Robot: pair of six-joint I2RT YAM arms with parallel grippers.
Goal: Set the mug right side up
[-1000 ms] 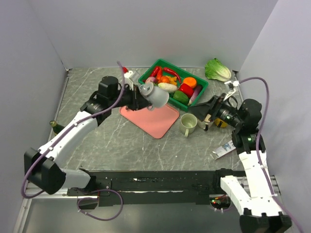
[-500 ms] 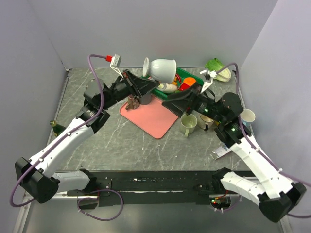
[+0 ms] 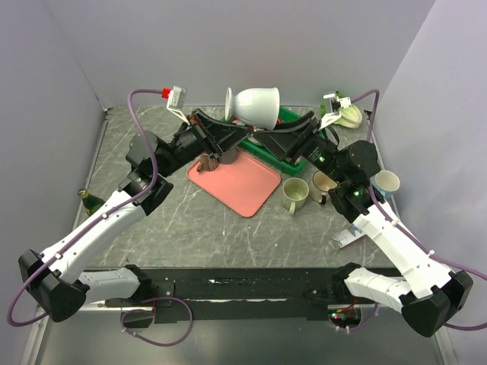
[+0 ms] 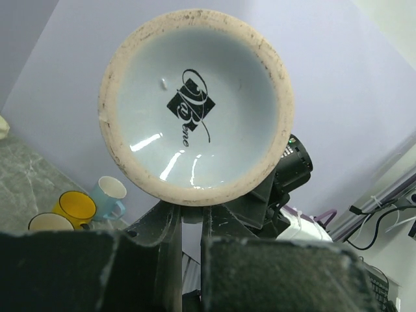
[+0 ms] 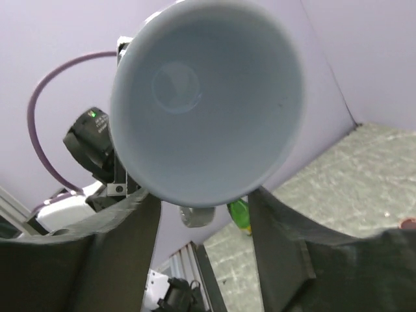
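The white mug (image 3: 256, 106) hangs high over the back of the table, lying on its side with its foot to the left and its mouth to the right. My left gripper (image 3: 233, 135) is shut on its handle from below; the left wrist view shows the mug's logo-marked base (image 4: 195, 110) above the closed left gripper (image 4: 190, 220). My right gripper (image 3: 272, 138) reaches in from the right. In the right wrist view the mug's mouth (image 5: 208, 97) faces the camera, the right gripper (image 5: 203, 198) stands open astride its underside, and the rim hides the fingertips.
Beneath the mug lie a pink tray (image 3: 237, 185) with a brown object (image 3: 207, 162) and a green basket (image 3: 295, 160). A green mug (image 3: 294, 194), a cream mug (image 3: 323, 185), a blue mug (image 3: 386, 182), lettuce (image 3: 351, 113), a packet (image 3: 348, 234) and a bottle (image 3: 90, 199) are around.
The left arm has lifted the mug from over the tray to high in the air. The right arm rose further to the mug, and its jaws have narrowed.
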